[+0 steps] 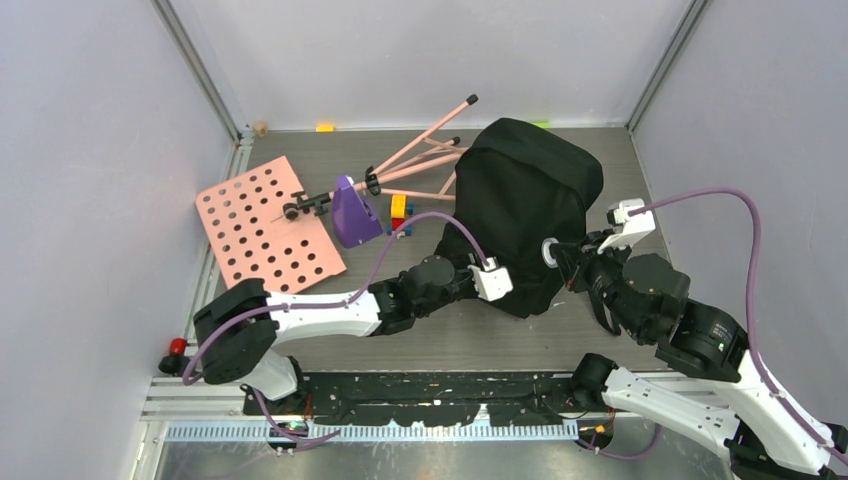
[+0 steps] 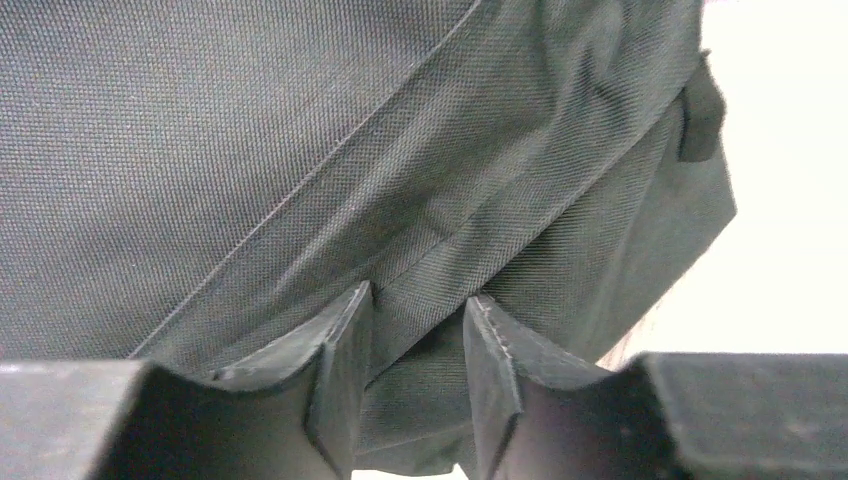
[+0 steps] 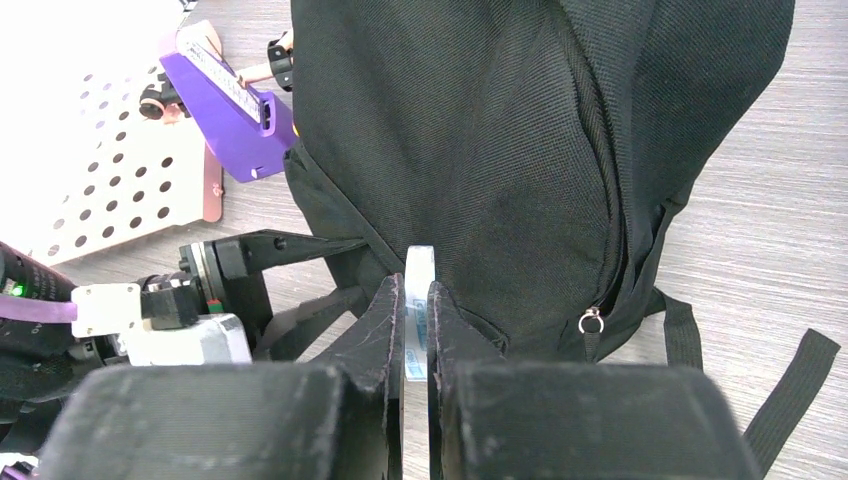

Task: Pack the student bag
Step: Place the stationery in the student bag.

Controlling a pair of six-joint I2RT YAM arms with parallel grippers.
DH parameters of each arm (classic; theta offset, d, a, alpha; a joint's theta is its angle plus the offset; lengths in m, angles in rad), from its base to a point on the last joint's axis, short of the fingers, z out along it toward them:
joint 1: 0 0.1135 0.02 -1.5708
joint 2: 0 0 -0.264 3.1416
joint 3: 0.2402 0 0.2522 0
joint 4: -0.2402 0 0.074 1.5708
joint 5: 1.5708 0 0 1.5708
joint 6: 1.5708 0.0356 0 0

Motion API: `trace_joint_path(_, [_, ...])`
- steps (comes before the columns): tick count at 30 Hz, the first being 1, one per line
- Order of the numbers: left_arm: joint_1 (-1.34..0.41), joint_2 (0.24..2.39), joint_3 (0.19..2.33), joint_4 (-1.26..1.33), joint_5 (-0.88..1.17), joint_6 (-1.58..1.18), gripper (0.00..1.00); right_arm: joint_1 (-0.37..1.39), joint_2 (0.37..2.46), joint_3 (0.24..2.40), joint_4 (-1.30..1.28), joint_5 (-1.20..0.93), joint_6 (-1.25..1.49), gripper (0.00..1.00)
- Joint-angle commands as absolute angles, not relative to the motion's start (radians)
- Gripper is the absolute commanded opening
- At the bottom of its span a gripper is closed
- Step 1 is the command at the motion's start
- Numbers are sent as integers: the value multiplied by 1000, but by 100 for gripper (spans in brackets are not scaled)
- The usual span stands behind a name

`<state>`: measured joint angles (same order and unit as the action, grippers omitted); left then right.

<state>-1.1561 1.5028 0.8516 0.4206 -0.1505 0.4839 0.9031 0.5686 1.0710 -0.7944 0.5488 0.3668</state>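
The student bag (image 1: 520, 200), a large black fabric backpack, stands in the middle of the table. It fills the left wrist view (image 2: 300, 150) and the top of the right wrist view (image 3: 520, 150). My left gripper (image 1: 512, 290) is at the bag's near lower edge, and its jaws (image 2: 420, 300) are closing on a fold of the bag's fabric. My right gripper (image 1: 562, 256) is at the right part of the bag's near side. It is shut on a thin white tape roll (image 1: 550, 252), which shows edge-on between the fingers (image 3: 418, 270).
A pink perforated board (image 1: 268, 222) lies at the left, with a purple wedge-shaped object (image 1: 352, 212) and pink rods (image 1: 420, 155) beside it. Small red, yellow and blue blocks (image 1: 400, 215) sit left of the bag. Bag straps (image 3: 790, 380) trail on the table at its right.
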Motion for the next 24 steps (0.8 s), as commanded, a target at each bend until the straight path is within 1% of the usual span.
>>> trace_joint_path(1, [-1150,1540,872,557,-256,521,29,904,564,1078,-753,536,331,0])
trace_joint_path(4, [-1149,1547,894,597,-291,528,12,904,564,1060,-728,478,287,0])
trace_joint_path(5, [-1150,1544,903,598,-295,527,6,904,563,1044,-719,426,250,0])
trace_joint_path(6, [-1149,1541,913,597,-298,524,2,904,564,1034,-699,393,230,0])
trace_joint_path(7, [-1147,1536,925,594,-298,519,0,904,564,1015,-688,329,191,0])
trace_joint_path(9, [-1135,1521,947,561,-278,501,0,903,573,984,-663,250,140,1])
trace_joint_path(12, [-1093,1489,977,477,-176,428,0,904,594,938,-623,190,70,1])
trace_joint_path(19, [-996,1458,1034,283,81,319,0,904,608,818,-515,148,-54,1])
trace_joint_path(24, [-955,1454,1045,251,209,254,0,904,632,769,-449,181,-151,0])
